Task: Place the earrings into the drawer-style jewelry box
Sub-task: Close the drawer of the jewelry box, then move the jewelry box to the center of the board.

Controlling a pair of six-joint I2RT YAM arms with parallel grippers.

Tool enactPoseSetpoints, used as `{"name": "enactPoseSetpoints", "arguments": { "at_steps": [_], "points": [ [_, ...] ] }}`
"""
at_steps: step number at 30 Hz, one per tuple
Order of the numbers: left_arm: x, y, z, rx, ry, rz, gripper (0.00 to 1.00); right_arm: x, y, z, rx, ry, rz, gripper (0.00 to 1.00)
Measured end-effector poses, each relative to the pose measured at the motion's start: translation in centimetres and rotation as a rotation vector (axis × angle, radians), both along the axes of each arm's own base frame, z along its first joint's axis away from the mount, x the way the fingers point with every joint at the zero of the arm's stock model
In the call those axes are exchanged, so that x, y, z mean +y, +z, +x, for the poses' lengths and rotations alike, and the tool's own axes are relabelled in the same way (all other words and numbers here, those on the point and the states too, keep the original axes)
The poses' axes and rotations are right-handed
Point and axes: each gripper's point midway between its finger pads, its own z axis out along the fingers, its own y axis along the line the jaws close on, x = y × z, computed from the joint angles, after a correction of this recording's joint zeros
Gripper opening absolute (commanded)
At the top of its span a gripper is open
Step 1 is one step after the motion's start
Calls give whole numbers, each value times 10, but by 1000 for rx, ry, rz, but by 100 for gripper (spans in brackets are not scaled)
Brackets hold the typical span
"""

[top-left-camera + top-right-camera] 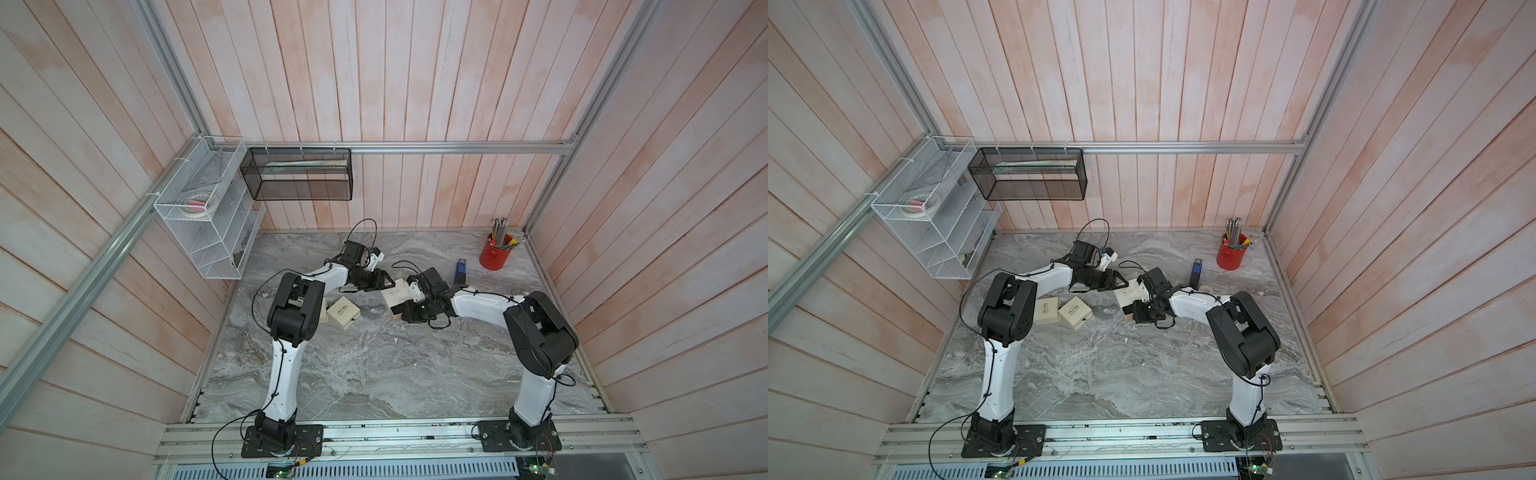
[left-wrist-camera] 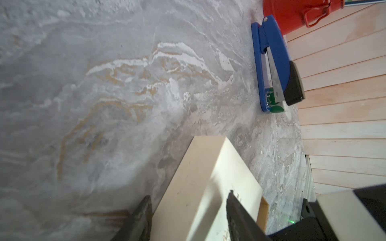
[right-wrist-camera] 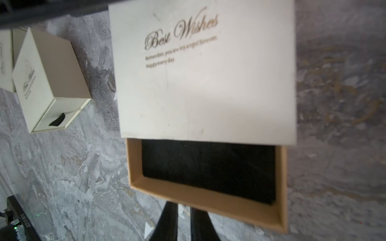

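- At mid-table, your left gripper (image 2: 189, 194) stands half-wide astride the sleeve (image 3: 204, 83) of the cream cardboard drawer-style jewelry box (image 1: 394, 292); whether it presses, you cannot tell.
- Your right gripper (image 3: 184, 208): jaws nearly together at the front wall of the kraft-brown drawer (image 3: 208, 200); any pinch is hidden.
- Drawer stands partway out, black lining showing.
- Beside it: smaller cream box (image 3: 48, 68), drawer shut.
- Farther off: blue stapler (image 2: 273, 62), red tin cup (image 2: 292, 14).

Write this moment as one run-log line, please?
drawer: pulled out, no earrings seen | left claw: straddling box sleeve, grip unclear | right claw: nearly closed at drawer front
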Motion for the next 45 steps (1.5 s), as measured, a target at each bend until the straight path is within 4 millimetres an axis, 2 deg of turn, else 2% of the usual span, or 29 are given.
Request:
{"name": "enactPoseSetpoints", "arguments": {
  "at_steps": [8, 12, 17, 19, 24, 28, 30, 32, 35, 38, 41, 45],
  "points": [
    [-3, 0, -24, 41, -22, -31, 57, -1, 0, 8, -27, -2, -10, 16],
    [-5, 2, -28, 35, -24, -37, 58, -2, -1, 8, -31, 3, -19, 17],
    [-7, 5, -32, 46, -18, -59, 75, -6, -3, 6, -36, 0, -32, 21],
    [-8, 10, -36, 48, -18, -64, 79, -12, -2, -1, -40, -3, -39, 24],
    [-5, 44, -35, -17, 11, -81, 85, -30, 21, -12, -98, -14, -52, 37],
    [20, 85, -34, -124, 111, -66, 86, -34, 51, 3, -186, -37, -34, 52],
    [43, 102, -38, -172, 200, -45, 86, -36, 63, 19, -225, -53, -32, 57],
    [68, 111, -43, -198, 292, -23, 86, -36, 72, 33, -252, -64, -31, 59],
    [111, 106, -56, -178, 437, 23, 85, -27, 84, 60, -294, -59, -29, 63],
    [136, 88, -70, -113, 523, 69, 83, -18, 85, 81, -310, -46, -35, 65],
    [138, 73, -88, -43, 534, 100, 83, -19, 78, 94, -293, -41, -49, 66],
    [136, 65, -107, 20, 538, 153, 85, -30, 70, 106, -254, -60, -57, 66]
  ]
}}
